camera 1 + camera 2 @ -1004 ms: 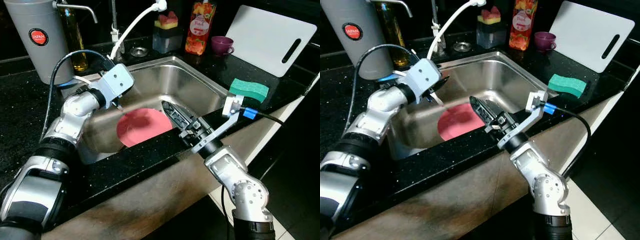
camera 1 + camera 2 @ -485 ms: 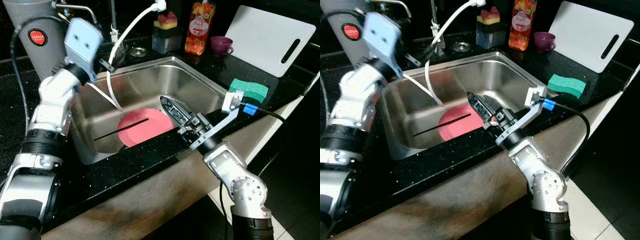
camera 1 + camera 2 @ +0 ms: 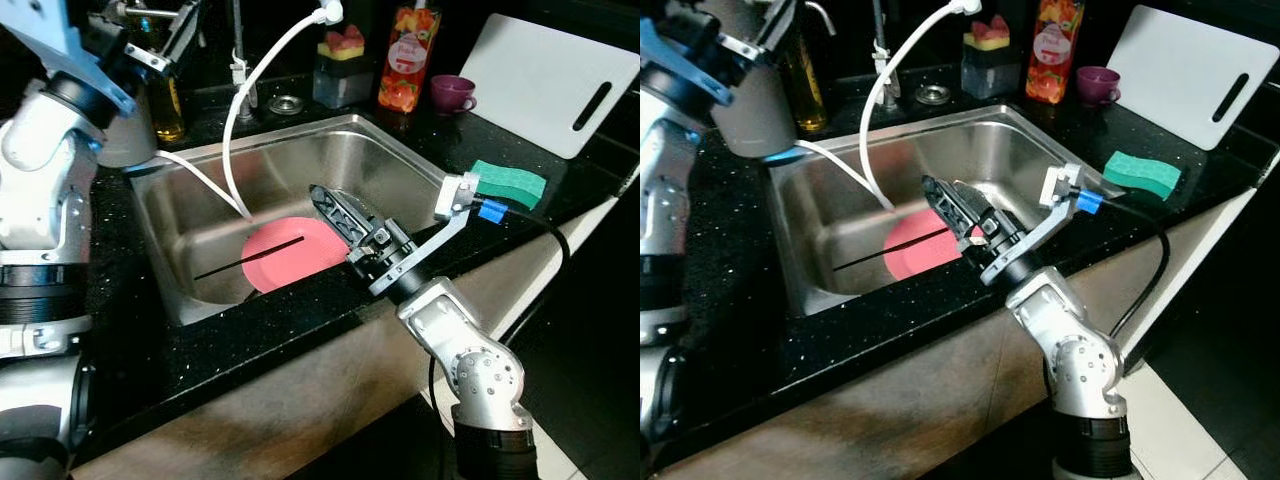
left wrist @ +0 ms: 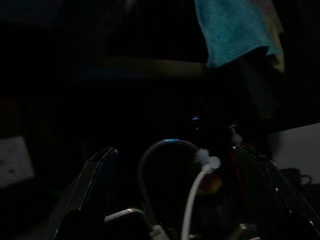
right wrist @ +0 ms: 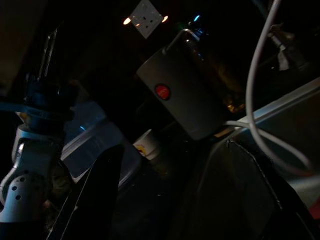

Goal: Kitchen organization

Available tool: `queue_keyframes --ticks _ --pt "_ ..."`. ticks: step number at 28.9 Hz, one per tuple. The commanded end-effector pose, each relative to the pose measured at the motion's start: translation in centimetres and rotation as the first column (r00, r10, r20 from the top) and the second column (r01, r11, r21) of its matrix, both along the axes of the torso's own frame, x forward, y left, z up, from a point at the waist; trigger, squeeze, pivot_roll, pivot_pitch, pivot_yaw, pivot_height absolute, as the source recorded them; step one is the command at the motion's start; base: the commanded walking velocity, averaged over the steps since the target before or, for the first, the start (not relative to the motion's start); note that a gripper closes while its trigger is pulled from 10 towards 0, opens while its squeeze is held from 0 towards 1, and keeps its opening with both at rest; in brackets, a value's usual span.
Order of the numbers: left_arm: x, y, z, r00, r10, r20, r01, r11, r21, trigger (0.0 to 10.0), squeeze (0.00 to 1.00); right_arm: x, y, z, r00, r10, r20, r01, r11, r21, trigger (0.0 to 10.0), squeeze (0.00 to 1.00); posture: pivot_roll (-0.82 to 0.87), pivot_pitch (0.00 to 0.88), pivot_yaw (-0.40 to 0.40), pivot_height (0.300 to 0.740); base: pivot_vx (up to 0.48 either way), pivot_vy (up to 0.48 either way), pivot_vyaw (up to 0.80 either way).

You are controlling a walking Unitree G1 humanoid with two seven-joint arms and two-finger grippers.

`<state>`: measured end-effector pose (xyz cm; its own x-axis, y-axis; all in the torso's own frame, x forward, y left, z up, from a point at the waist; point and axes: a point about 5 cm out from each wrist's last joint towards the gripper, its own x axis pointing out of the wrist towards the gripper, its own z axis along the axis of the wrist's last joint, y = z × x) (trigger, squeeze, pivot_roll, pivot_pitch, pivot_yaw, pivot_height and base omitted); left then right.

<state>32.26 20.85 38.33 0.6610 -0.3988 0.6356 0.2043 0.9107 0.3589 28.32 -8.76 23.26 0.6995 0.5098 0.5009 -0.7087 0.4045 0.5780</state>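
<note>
A pink plate (image 3: pixel 290 255) lies flat on the bottom of the steel sink (image 3: pixel 400 165), with a thin black stick (image 3: pixel 250 258) resting across it. My right gripper (image 3: pixel 325 198) hovers over the front part of the sink just right of the plate; the right wrist view shows its fingers (image 5: pixel 100 185) spread, open and empty. My left gripper (image 3: pixel 170 35) is raised at the back left, near the grey canister (image 3: pixel 755 110) and the faucet. In the left wrist view its fingers (image 4: pixel 95 170) stand wide apart, open, with nothing between them.
A white hose (image 3: pixel 240 130) loops from the faucet down into the sink. On the black counter are a green sponge (image 3: pixel 510 183), a white cutting board (image 3: pixel 560 80), a purple cup (image 3: pixel 452 93), an orange bottle (image 3: pixel 402 55), a sponge holder (image 3: pixel 338 65) and an oil bottle (image 3: pixel 168 105).
My left arm has lifted out of the sink to the back left, leaving the black stick across the plate. The right gripper has moved a little left over the sink.
</note>
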Motion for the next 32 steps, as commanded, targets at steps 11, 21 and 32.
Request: queue_keyframes --ticks 11,21,32 --pt "-2.6 2.5 2.1 0.931 0.348 0.115 -0.366 0.870 0.331 10.0 0.00 -1.3 0.6 0.8 0.994 0.099 0.049 -0.100 0.995 0.023 10.0 0.00 0.14 0.000 0.003 0.740 0.000 0.000 0.37" --pt "-3.4 1.4 1.7 0.956 0.284 0.073 -0.288 0.869 0.402 10.0 0.00 -1.5 0.5 0.5 0.996 0.093 0.014 -0.093 0.995 0.035 10.0 0.00 0.12 0.000 0.009 0.740 0.000 0.000 0.26" --pt "-7.6 -1.8 -2.8 0.907 -0.109 -0.406 0.342 0.753 0.562 10.0 0.00 -1.7 0.0 0.9 0.993 0.111 0.029 -0.111 0.994 0.014 10.0 0.00 0.11 0.000 0.003 0.740 0.000 0.000 0.00"
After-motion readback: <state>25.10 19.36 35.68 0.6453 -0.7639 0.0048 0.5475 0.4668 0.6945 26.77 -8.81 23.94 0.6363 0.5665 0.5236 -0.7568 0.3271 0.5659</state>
